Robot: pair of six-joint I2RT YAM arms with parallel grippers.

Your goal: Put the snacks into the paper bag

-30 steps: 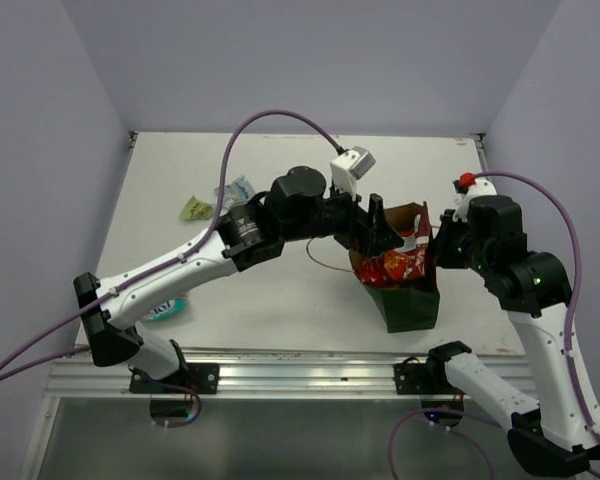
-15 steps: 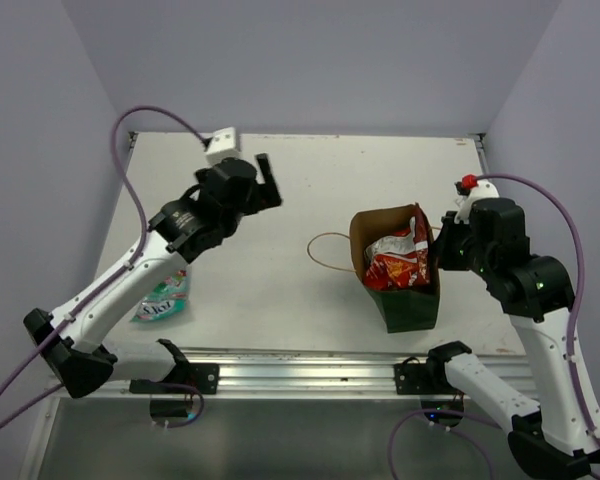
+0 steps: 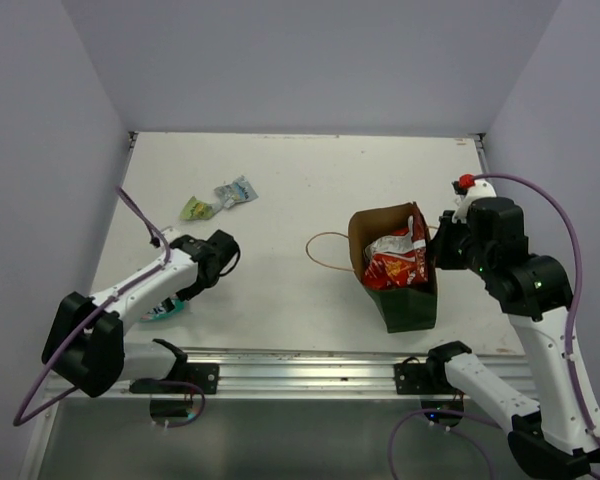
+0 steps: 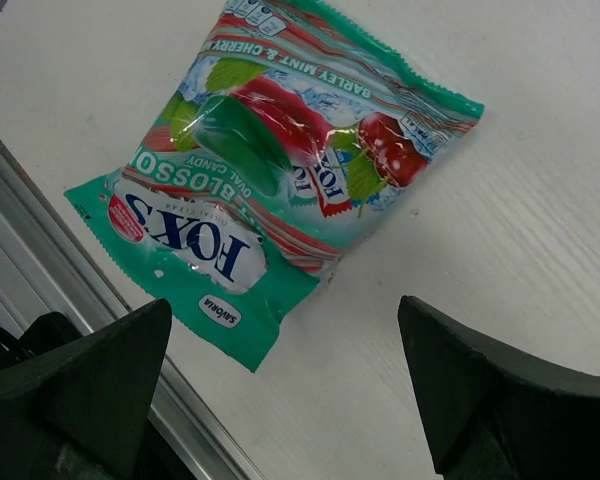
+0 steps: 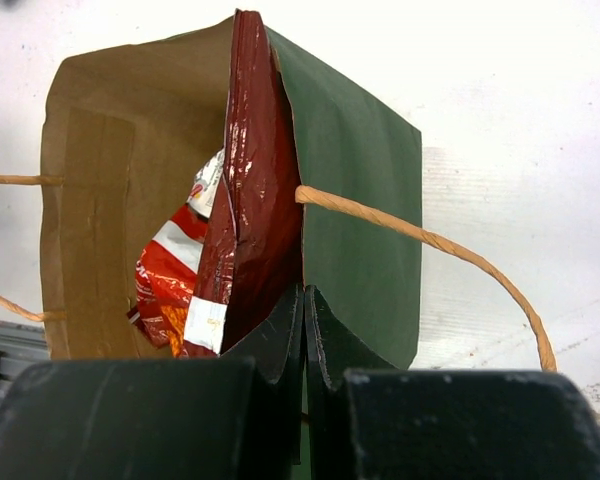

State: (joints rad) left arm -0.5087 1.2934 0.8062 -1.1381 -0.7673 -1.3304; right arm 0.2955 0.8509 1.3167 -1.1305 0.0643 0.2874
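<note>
The dark green paper bag (image 3: 408,303) stands upright at the right, brown inside, with red-and-white and orange snack packets (image 3: 394,262) in it. My right gripper (image 3: 439,250) is shut on the bag's right wall at its rim; in the right wrist view the gripper (image 5: 303,300) pinches the green wall (image 5: 355,190). My left gripper (image 3: 183,292) is open and empty, low over a teal packet (image 3: 164,309). In the left wrist view the teal packet (image 4: 270,170) lies flat just beyond the wide-open gripper (image 4: 290,400).
A light green packet (image 3: 195,208) and a pale blue-silver packet (image 3: 236,191) lie at the far left of the table. A tan loop handle (image 3: 325,250) lies on the table left of the bag. A metal rail (image 4: 100,330) runs along the near edge beside the teal packet.
My left arm has pulled away from the bag, swung left across the table and come down over the teal packet. The right gripper and the bag have not moved.
</note>
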